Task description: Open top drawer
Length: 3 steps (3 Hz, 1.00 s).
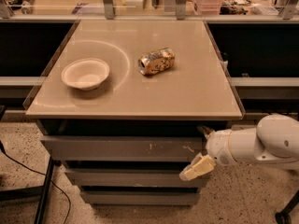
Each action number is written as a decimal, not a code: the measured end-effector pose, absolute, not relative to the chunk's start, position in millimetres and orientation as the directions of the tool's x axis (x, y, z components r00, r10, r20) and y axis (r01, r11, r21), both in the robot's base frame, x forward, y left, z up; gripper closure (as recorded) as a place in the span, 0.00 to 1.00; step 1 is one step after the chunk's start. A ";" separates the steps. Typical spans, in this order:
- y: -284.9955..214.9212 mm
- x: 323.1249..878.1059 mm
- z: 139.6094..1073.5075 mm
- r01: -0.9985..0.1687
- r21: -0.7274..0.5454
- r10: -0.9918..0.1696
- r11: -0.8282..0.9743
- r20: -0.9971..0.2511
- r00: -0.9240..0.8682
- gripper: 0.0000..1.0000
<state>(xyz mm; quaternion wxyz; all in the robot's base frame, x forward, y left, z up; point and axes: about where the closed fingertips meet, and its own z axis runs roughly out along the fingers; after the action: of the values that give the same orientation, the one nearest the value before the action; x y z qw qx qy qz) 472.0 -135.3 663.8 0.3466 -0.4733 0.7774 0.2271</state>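
Beige table (196,97) is filling the middle of the frame. The top drawer (117,148) is sitting directly under the tabletop, above two narrower fronts, with its inside not showing. The white arm (266,143) is reaching in from the lower right. A white bowl (85,73) is resting left of centre on the table, showing only its plain inside. A dented can (156,61) is lying on its side near the centre. The gripper (194,152) is sitting at the drawer's right end, with its fingers (198,167) spread above and below the front.
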 end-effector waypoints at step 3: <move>-149.4 440.4 669.8 -0.904 0.108 -0.627 0.414 -0.687 -0.368 0.00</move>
<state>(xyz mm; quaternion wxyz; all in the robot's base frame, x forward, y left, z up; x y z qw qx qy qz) 440.4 -149.4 669.8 0.2856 -0.4840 0.7907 0.2429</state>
